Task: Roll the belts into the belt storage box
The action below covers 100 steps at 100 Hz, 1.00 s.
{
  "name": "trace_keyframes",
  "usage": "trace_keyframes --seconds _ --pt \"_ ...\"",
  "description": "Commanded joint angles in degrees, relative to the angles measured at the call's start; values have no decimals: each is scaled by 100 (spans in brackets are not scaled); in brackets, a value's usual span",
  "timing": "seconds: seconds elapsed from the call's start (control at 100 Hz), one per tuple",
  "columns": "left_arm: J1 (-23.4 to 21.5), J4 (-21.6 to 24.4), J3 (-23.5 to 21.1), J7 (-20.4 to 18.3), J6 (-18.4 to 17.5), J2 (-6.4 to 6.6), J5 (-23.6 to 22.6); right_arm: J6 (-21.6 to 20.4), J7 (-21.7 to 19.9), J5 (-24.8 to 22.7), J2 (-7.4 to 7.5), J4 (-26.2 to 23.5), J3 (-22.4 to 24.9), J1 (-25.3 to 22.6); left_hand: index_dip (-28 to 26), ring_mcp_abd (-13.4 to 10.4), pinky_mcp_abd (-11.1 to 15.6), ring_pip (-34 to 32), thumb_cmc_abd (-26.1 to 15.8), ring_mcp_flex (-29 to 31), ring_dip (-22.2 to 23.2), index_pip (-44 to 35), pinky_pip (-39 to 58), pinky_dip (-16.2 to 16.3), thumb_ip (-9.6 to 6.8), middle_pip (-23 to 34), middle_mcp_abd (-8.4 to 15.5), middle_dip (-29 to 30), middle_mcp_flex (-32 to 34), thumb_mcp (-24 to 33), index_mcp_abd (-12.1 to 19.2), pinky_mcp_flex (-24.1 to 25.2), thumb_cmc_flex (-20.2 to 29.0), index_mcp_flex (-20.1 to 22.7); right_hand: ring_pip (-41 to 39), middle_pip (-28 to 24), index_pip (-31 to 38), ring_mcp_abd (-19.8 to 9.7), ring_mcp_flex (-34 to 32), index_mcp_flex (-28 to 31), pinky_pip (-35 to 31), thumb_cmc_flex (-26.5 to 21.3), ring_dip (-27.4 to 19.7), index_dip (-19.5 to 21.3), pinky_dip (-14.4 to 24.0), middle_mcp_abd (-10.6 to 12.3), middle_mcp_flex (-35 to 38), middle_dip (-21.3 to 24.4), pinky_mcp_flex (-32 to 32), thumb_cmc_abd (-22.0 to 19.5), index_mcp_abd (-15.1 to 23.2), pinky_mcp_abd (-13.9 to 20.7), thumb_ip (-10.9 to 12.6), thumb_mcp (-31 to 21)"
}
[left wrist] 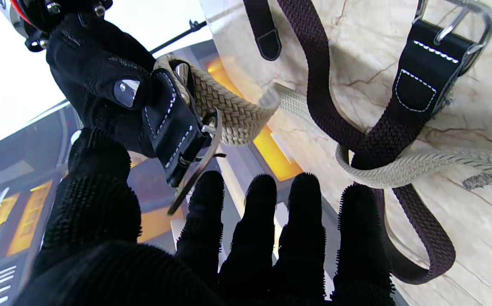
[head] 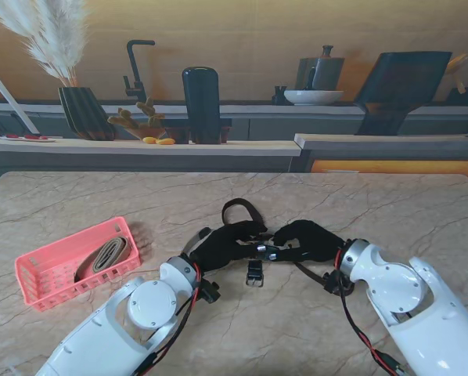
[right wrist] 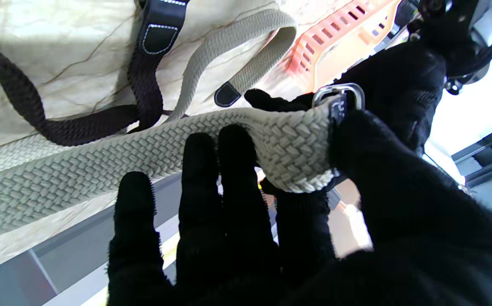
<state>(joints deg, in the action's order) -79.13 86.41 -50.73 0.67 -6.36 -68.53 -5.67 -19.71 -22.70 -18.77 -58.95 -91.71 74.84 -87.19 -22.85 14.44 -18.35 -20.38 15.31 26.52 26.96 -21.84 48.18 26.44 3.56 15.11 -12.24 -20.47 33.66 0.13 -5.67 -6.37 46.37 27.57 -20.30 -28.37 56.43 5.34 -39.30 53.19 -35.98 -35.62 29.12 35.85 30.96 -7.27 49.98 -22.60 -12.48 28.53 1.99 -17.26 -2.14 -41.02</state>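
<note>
My right hand point(head: 308, 239) is part open around the buckle end of a beige woven belt point(right wrist: 144, 148), held just above the table. The belt's folded end point(left wrist: 237, 114) is pinched between thumb and fingers. My left hand point(head: 222, 244) faces it with fingers spread point(left wrist: 250, 238); the buckle hangs between its thumb and fingers, not gripped. A dark brown woven belt point(left wrist: 314, 85) lies under both hands. Its loop point(head: 238, 207) is on the far side and its buckle point(head: 255, 274) on the near side. The pink storage box point(head: 42, 283) stands at the left with a rolled beige belt point(head: 105, 257) inside.
The rest of the beige belt trails across the marble table and crosses the dark belt point(right wrist: 38, 123). The pink box point(right wrist: 339, 38) is a hand's length left of my left hand. A counter with a vase, a faucet and a kettle runs behind the table's far edge.
</note>
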Motion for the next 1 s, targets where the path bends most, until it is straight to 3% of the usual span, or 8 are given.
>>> trace_keyframes --seconds 0.0,0.1,0.12,0.15,0.28,0.51,0.78,0.99 --pt "23 37 27 -38 26 26 27 -58 -35 -31 2 -1 -71 74 -80 76 -120 -248 217 399 211 -7 340 241 -149 78 40 -101 389 128 58 -166 29 264 115 311 223 -193 164 287 148 -104 -90 69 140 80 -156 104 55 -47 20 92 53 -231" --pt "49 60 55 -133 101 54 -9 -65 -152 21 25 39 -147 149 -381 145 -110 -709 220 918 467 -445 825 394 -126 358 66 -297 984 587 109 -439 286 698 124 323 223 -179 170 293 165 -95 -89 67 160 81 -153 95 58 -51 15 95 62 -235" --pt "52 64 58 -146 110 58 -18 -65 -165 22 28 45 -158 160 -496 170 -92 -832 368 1057 522 -526 1005 323 -41 419 74 -361 1132 1424 118 -541 -35 795 126 324 221 -185 170 290 169 -94 -89 67 166 75 -147 92 57 -47 15 89 64 -235" --pt "55 76 60 -174 130 67 -29 -67 -186 18 34 54 -172 176 -568 190 -68 -1039 369 1223 614 -663 1203 387 -12 548 98 -416 1318 1744 128 -650 -76 907 128 326 221 -184 170 289 175 -91 -88 67 173 82 -146 89 57 -49 17 86 66 -236" --pt "50 112 53 -273 170 96 -23 -68 -279 11 55 80 -202 223 -871 268 -64 -1658 679 1630 837 -1225 1609 604 241 1003 121 -621 1782 1810 283 -946 507 1108 141 337 223 -179 178 287 195 -94 -86 71 203 89 -142 76 55 -39 26 90 81 -242" --pt "75 155 24 -693 154 194 144 -52 -377 -23 79 103 -226 281 -603 108 -16 -2566 1033 2400 1168 -2402 2280 832 271 1533 210 -1479 2592 2368 405 -1594 1162 1314 155 350 229 -178 182 286 234 -76 -81 75 252 76 -138 55 58 -42 38 93 102 -244" --pt "217 14 100 -1310 30 256 861 -38 -393 -151 88 154 -288 365 -548 -174 69 -3032 1156 2935 1373 -3009 2632 796 204 1951 126 -1928 2997 3147 244 -2134 1239 1448 144 305 198 -131 163 199 292 38 -56 87 320 60 -58 6 80 -101 317 64 114 -149" --pt "153 -83 104 -1233 131 127 1485 -51 -236 -466 75 138 -287 345 -1735 -406 68 -3582 1322 3192 1631 -3303 3012 848 -77 2718 -10 -2451 2952 4295 391 -2391 671 1081 74 247 119 -37 81 -141 360 111 32 -45 435 -11 77 -50 69 -2 834 -12 -106 317"
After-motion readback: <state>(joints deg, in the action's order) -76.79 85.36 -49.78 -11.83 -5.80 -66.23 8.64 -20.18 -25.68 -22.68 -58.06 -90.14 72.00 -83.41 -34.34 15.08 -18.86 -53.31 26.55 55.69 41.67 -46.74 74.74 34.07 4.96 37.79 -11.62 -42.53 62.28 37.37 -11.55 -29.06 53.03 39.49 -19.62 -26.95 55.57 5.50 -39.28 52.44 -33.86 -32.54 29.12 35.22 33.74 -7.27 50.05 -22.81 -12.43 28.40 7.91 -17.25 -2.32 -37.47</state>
